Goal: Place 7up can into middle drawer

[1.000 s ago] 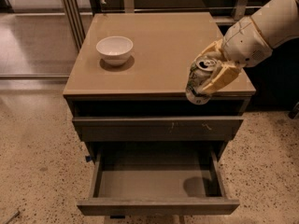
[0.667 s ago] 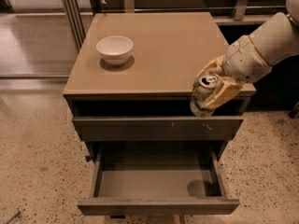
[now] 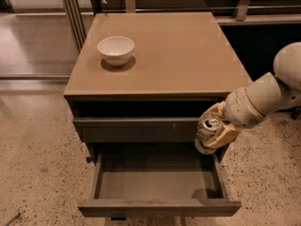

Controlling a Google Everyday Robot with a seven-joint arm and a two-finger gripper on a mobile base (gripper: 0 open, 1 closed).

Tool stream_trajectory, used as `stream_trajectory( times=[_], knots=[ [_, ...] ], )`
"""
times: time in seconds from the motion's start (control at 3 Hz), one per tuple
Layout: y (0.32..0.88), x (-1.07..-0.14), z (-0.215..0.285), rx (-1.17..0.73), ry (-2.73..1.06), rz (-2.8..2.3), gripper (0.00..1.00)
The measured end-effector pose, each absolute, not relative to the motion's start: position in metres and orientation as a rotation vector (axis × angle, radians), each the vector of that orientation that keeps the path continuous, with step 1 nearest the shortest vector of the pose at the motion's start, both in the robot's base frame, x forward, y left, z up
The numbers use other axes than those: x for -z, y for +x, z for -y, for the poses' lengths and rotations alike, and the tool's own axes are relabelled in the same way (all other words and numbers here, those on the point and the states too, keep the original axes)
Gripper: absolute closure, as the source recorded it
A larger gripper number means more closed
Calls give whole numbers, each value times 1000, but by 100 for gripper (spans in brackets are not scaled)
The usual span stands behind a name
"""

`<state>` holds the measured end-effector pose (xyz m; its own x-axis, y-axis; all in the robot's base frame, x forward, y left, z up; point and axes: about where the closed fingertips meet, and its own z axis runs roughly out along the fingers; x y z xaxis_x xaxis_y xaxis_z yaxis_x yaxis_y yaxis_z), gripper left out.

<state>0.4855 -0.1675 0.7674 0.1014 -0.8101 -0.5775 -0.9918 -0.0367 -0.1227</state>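
Note:
My gripper (image 3: pixel 212 132) is shut on the 7up can (image 3: pixel 206 132), a white and green can with a silver top. It holds the can tilted in the air at the right side of the cabinet, just above the back right corner of the open middle drawer (image 3: pixel 157 178). The drawer is pulled far out and its smooth grey floor holds nothing. My white arm reaches in from the right edge of the view.
A white bowl (image 3: pixel 115 49) stands on the brown cabinet top (image 3: pixel 178 55) at the back left. A shut drawer front with pale scratches (image 3: pixel 136 128) sits above the open drawer. Speckled floor surrounds the cabinet; a dark wall and metal frame stand behind.
My gripper has carried the can down and to the right, from the front right edge of the cabinet top to just above the open drawer's right side.

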Motion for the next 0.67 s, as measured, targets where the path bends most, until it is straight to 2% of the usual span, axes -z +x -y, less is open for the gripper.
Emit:
stream_trajectory(
  times=[0.67],
  knots=[
    [484, -658, 183, -534, -1835, -1737, 100]
  ],
)
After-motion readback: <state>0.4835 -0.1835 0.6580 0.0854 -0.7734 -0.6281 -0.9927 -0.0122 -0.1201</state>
